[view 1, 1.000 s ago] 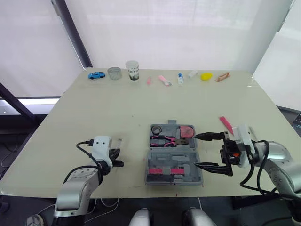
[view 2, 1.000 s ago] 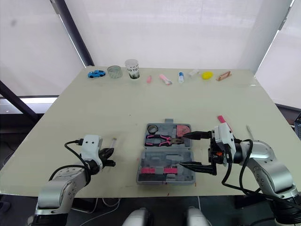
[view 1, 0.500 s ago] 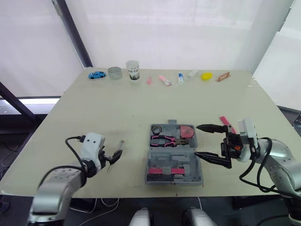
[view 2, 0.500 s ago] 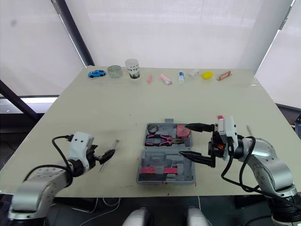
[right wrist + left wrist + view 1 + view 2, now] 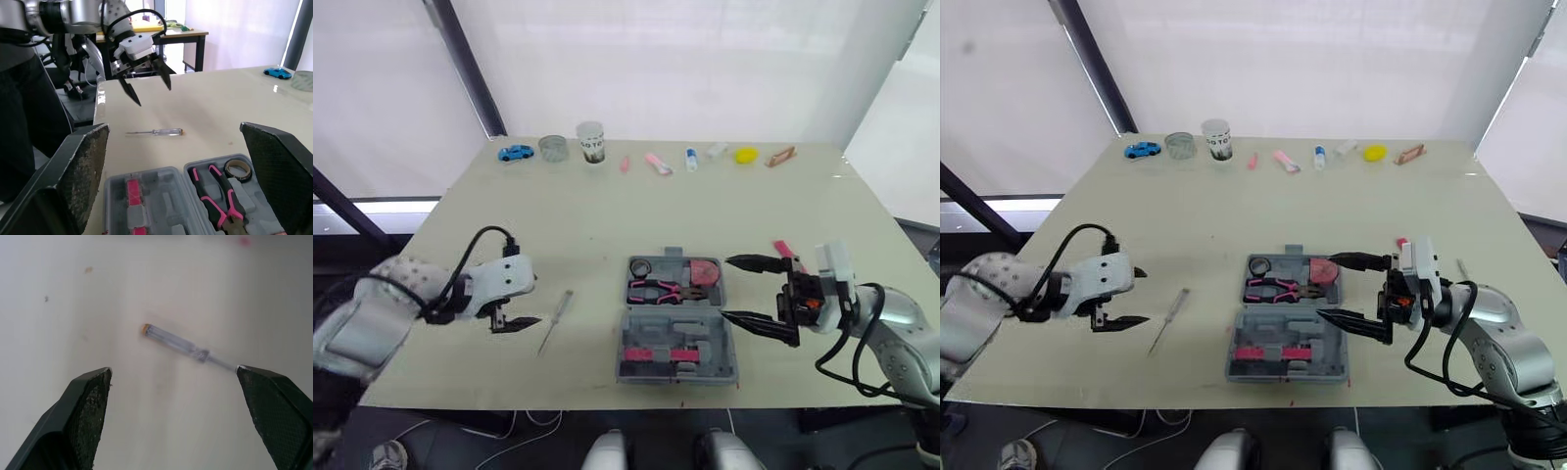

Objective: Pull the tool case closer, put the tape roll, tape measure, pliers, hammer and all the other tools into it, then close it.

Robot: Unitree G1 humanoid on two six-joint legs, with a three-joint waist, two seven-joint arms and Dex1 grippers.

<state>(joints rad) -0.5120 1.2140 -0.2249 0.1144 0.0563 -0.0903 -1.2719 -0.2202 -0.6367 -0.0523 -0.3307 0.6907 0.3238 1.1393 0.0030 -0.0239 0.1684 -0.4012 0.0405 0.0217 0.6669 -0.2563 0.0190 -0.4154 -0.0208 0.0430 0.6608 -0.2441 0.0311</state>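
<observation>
The grey tool case (image 5: pixel 677 339) lies open near the table's front edge. Its far half holds the tape roll (image 5: pixel 640 268), the pink-handled pliers (image 5: pixel 656 290) and a red tape measure (image 5: pixel 703 271). Pink-topped pieces sit in the near half. A clear-handled screwdriver (image 5: pixel 554 320) lies on the table left of the case, also seen as the screwdriver (image 5: pixel 186 346). My left gripper (image 5: pixel 522 299) hovers open just left of it, holding nothing. My right gripper (image 5: pixel 727 289) stands open at the case's right edge, empty. A pink tool (image 5: pixel 783 251) lies behind it.
Small items line the far edge: a blue toy car (image 5: pixel 515 154), a clear container (image 5: pixel 552 149), a paper cup (image 5: pixel 591 143), pink pieces (image 5: pixel 656 164), a small bottle (image 5: pixel 690 161), a yellow object (image 5: pixel 743 156) and a wooden clip (image 5: pixel 779 157).
My left gripper has opened, leaving the screwdriver lying on the table, and has drawn back to the left and risen. The right gripper has shifted only slightly.
</observation>
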